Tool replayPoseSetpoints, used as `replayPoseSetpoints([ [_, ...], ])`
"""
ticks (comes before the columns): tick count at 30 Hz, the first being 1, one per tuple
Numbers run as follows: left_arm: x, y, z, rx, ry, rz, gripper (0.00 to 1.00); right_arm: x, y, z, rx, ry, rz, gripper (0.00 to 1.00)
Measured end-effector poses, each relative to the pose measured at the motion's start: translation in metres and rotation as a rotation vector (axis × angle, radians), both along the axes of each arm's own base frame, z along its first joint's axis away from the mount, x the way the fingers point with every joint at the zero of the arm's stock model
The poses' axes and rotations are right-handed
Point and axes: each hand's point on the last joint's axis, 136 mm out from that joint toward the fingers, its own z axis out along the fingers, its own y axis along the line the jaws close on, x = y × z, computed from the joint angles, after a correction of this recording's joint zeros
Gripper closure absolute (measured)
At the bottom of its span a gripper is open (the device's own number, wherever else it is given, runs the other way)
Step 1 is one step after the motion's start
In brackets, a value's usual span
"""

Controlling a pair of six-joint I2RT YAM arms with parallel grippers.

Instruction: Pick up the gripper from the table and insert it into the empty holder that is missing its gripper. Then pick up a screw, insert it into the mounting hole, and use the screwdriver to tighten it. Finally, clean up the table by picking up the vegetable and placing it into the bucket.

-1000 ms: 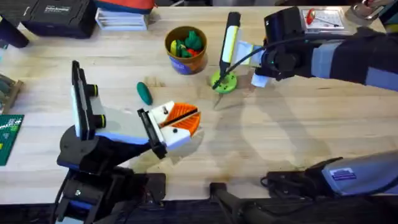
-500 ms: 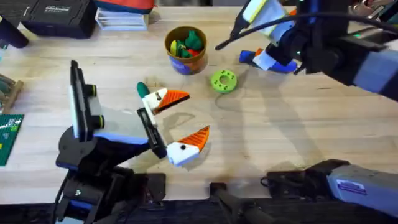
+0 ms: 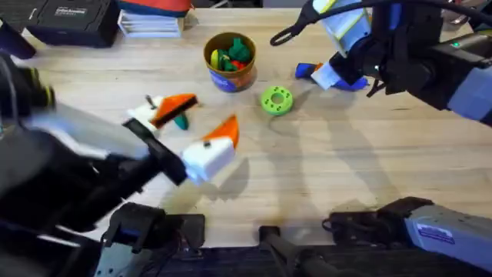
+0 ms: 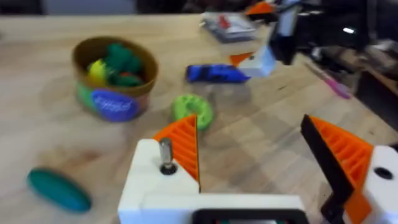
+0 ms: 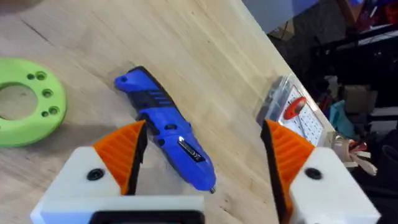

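Screwdriver (image 5: pixel 166 144) flat, lengthwise between spread jaws.

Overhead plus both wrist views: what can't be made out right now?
- Vegetable: overhead, partly covered by the left gripper; blurred in the left wrist view.
- Screwdriver: overhead, mostly hidden under the right arm; its tip is too small to see in the right wrist view.
- Bucket contents: blurred in the left wrist view.

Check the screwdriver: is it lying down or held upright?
Lying down. The screwdriver lies flat on the table, between the open fingers of the right hand, untouched by either.
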Motion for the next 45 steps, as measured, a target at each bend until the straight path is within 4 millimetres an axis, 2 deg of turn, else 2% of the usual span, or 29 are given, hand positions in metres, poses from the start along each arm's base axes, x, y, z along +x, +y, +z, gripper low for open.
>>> replayPoseSetpoints([
  [3,0.012,0.016,-0.006,0.074,0.180,0.111,0.015,-0.001,0.007,0.000,0.009,0.002,0.018,0.009],
  [8,0.035,0.038,-0.035,0.236,0.481,0.254,0.015,-0.002,0.013,-0.001,0.019,0.003,0.033,0.007],
  [13,0.074,0.042,-0.049,0.319,0.608,0.302,0.014,-0.003,0.014,-0.001,0.019,0.008,0.038,0.007],
  [16,0.087,0.041,-0.063,0.350,0.672,0.305,0.014,-0.005,0.014,-0.003,0.017,0.017,0.038,0.008],
  [20,0.091,0.048,-0.090,0.388,0.790,0.356,0.014,-0.006,0.013,-0.005,0.014,0.026,0.038,0.007],
  [24,0.090,0.075,-0.118,0.347,0.974,0.561,0.016,-0.009,0.012,-0.009,0.007,0.048,0.038,0.007],
  [28,0.098,0.094,-0.134,0.295,1.052,0.703,0.015,-0.012,0.011,-0.012,0.001,0.064,0.038,0.008],
  [33,0.111,0.102,-0.151,0.291,1.076,0.776,0.015,-0.012,0.011,-0.012,0.001,0.065,0.038,0.007],
  [40,0.109,0.105,-0.182,0.321,1.178,0.816,0.013,-0.012,0.011,-0.012,0.001,0.065,0.037,0.007],
  [42,0.108,0.105,-0.188,0.328,1.197,0.820,0.044,-0.012,0.011,-0.012,0.001,0.065,0.037,0.007],
  [43,0.108,0.105,-0.190,0.330,1.205,0.824,0.103,-0.012,0.011,-0.012,0.001,0.065,0.037,0.007],
  [44,0.108,0.105,-0.192,0.331,1.211,0.828,0.194,-0.012,0.011,-0.012,0.001,0.065,0.038,0.007],
  [45,0.107,0.105,-0.193,0.332,1.216,0.830,0.333,-0.012,0.011,-0.012,0.001,0.065,0.037,0.007],
])
